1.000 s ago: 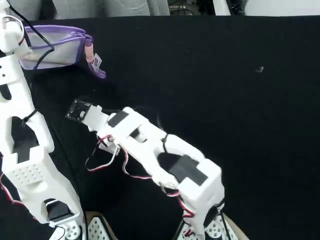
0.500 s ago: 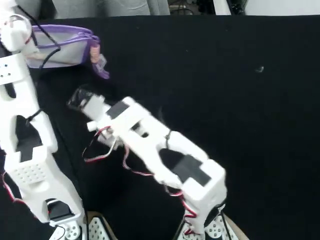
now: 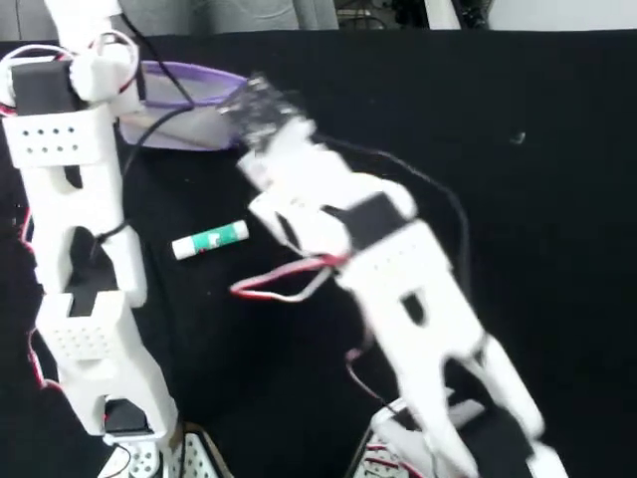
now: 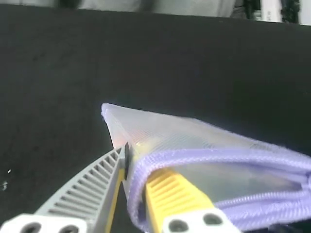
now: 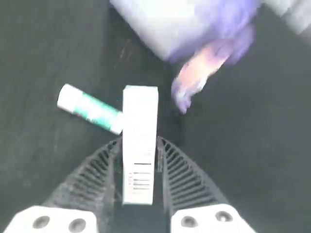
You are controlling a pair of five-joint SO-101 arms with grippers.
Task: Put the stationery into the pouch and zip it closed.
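Two pieces of stationery are in sight, and neither is inside the translucent plastic pouch with the purple zip band (image 4: pixel 204 141).

The left gripper (image 4: pixel 136 162) has its grey and yellow jaws pinched tight on the pouch's purple rim, close to one corner, and holds that edge up off the black table cloth (image 3: pixel 498 249). In the high view the purple rim reads as an open loop, so the mouth looks unzipped and ready to take things.

The right gripper (image 5: pixel 139 143) clamps a small white rectangular block (image 5: pixel 140 111) upright between its jaws. It hangs just beside the pouch's free end, next to a pinkish tab (image 5: pixel 199 73) that dangles from that end. The block is not over the mouth but just short of it.

A white glue stick with a green label (image 3: pixel 209 240) lies flat on the cloth, well apart from the pouch on the side nearer the arm bases, with nothing touching it.

By my reckoning the task is in its early part. The block is picked up and brought to the pouch but not dropped in. The glue stick has yet to be fetched. The zip has yet to be drawn closed, likely by that pinkish tab.
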